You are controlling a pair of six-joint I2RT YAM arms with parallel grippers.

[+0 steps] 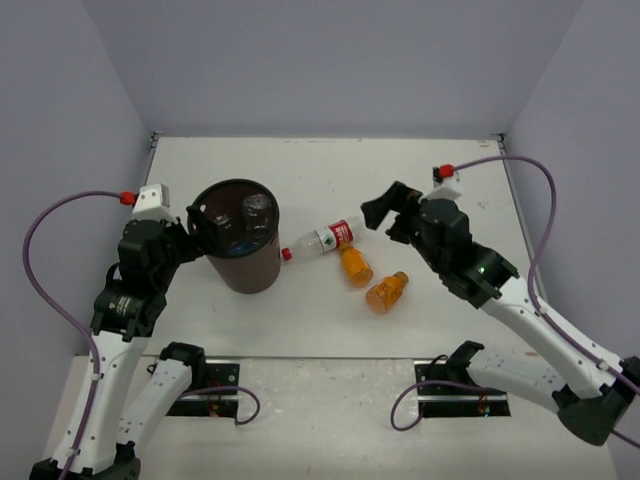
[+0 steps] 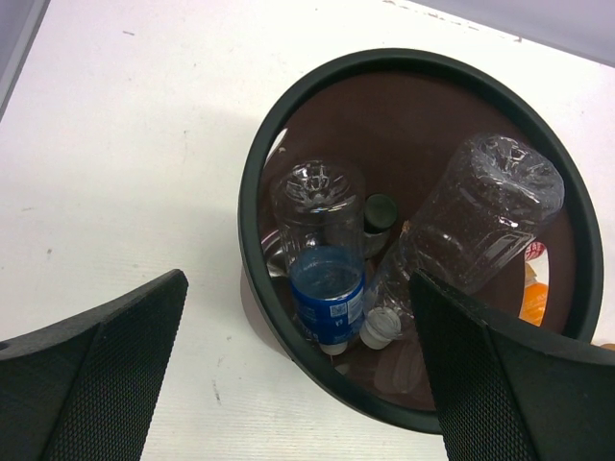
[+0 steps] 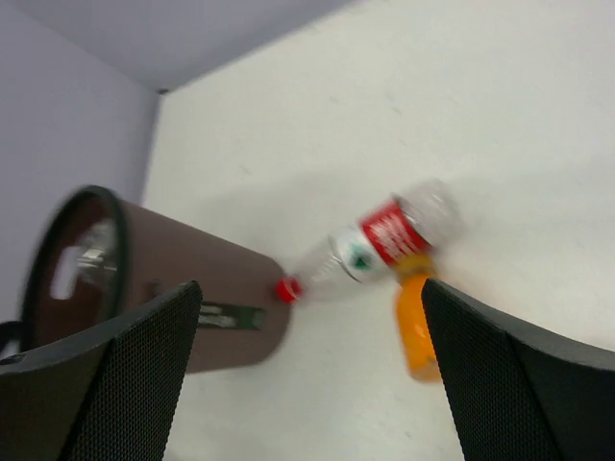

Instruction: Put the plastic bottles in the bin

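My left arm is bent at the elbow and reaches in to the bin (image 1: pixel 240 268), which stands upright on the left half of the white worktop (image 1: pixel 300 170). My left tool (image 1: pixel 197 222) is at its left rim with its fingers spread wide and empty. My right arm stretches forward and leftward across the worktop. My right tool (image 1: pixel 384 216) is also spread and empty, close to the base end of the red-labelled bottle (image 1: pixel 325 240). That bottle lies on its side with its red cap touching or nearly touching the bin wall. Two orange bottles (image 1: pixel 355 265) (image 1: pixel 387 291) lie just in front of it, making three bottles outside the bin. My left wrist view looks down inside the bin (image 2: pixel 259 163), past my left tool (image 2: pixel 298 288). It shows a plain clear bottle (image 2: pixel 480 221) leaning neck down, a blue-labelled bottle (image 2: pixel 327 288) and a black cap (image 2: pixel 381 207) behind. My right wrist view, somewhat blurred, frames the bin (image 3: pixel 221 279), the red-labelled bottle (image 3: pixel 384 240) and just one orange bottle (image 3: pixel 415 327) between the fingers of my right tool (image 3: pixel 309 288).
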